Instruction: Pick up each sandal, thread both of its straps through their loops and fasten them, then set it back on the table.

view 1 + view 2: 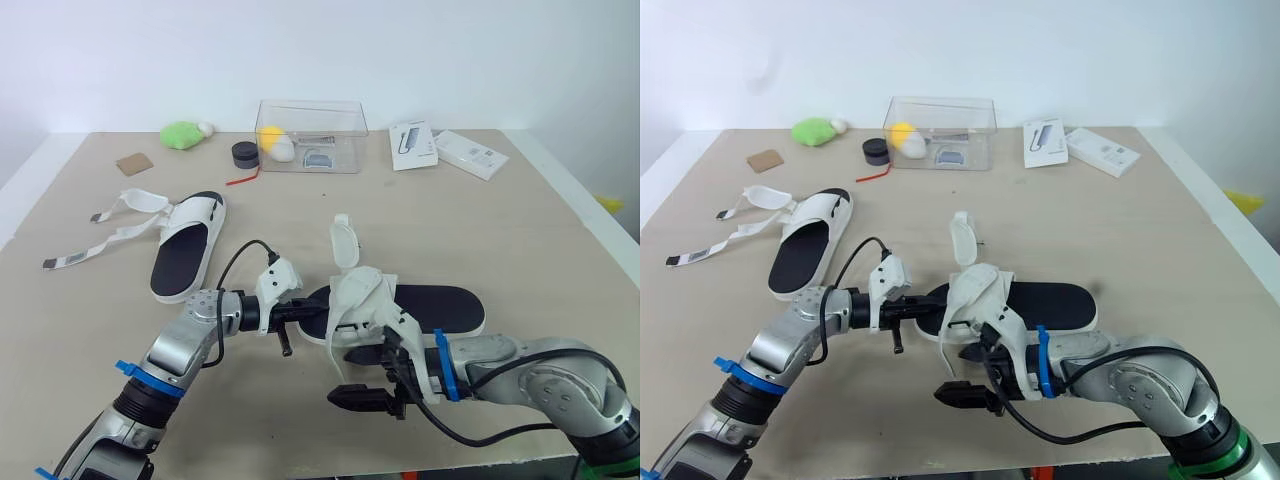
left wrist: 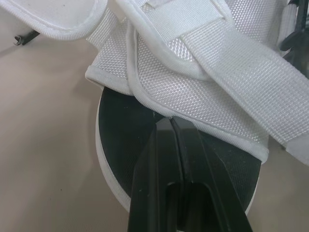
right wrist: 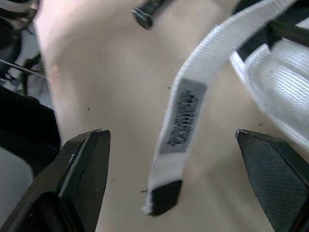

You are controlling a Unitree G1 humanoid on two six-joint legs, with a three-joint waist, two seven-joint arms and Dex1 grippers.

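Right gripper [image 3: 171, 135] sits closest, low at the front edge of the table [image 1: 560, 260], its two black fingers spread wide with a loose strap [image 3: 186, 104] dangling in the gap between them, touching neither. That strap belongs to the near sandal [image 1: 440, 305], which lies on its sole between the two arms, with another strap end standing straight up. From the other side the left gripper [image 2: 170, 121] has its fingers closed tight together, tips pressed against the hem of the white webbing upper; I can't tell whether any fabric is actually pinched. To my eye that's the weak spot: if the left hold is only a nudge, the sandal will likely slide or swivel when the right fingers close, and the limp strap could swing out of the gap or get caught twisted at its dark tip. Well apart, the far sandal [image 1: 185, 250] lies with both straps splayed, not yet fastened.
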